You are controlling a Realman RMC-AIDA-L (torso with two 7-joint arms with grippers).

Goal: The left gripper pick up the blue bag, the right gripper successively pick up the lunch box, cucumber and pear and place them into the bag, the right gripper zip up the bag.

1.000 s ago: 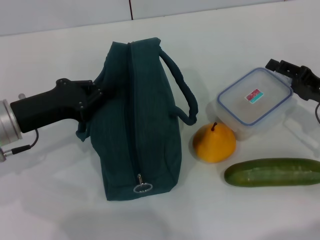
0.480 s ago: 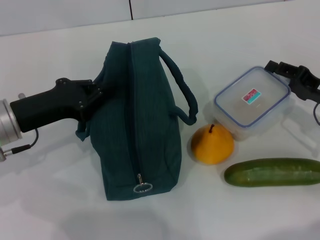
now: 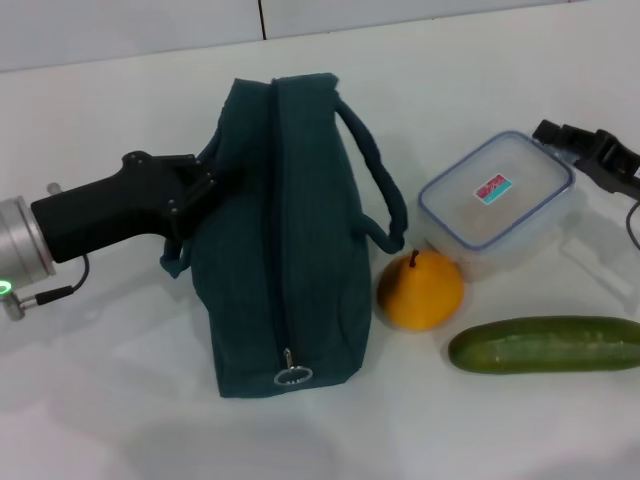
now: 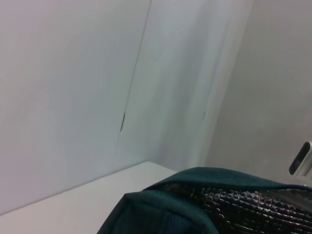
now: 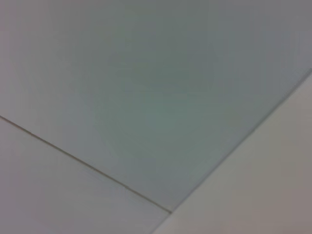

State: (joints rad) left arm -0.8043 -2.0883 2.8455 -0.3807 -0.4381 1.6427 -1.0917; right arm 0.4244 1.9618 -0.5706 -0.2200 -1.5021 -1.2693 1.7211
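The blue bag [image 3: 285, 250] stands on the white table, zipper open, its ring pull [image 3: 292, 376] at the near end. My left gripper [image 3: 198, 188] is shut on the bag's left handle. The left wrist view shows the bag's rim [image 4: 161, 204] and silver lining [image 4: 243, 209]. The lunch box [image 3: 495, 200] is tilted, its near corner over the pear [image 3: 420, 290]. My right gripper [image 3: 572, 140] is closing on the box's far right edge. The cucumber [image 3: 545, 345] lies in front of the pear and the box.
The bag's right handle [image 3: 375, 190] loops out towards the pear and lunch box. A wall [image 3: 130, 25] runs along the back of the table. The right wrist view shows only wall panels [image 5: 146, 97] and part of the table.
The bag and my left gripper have shifted right. The lunch box has moved left and tipped up over the pear, which has edged left. The cucumber has not moved.
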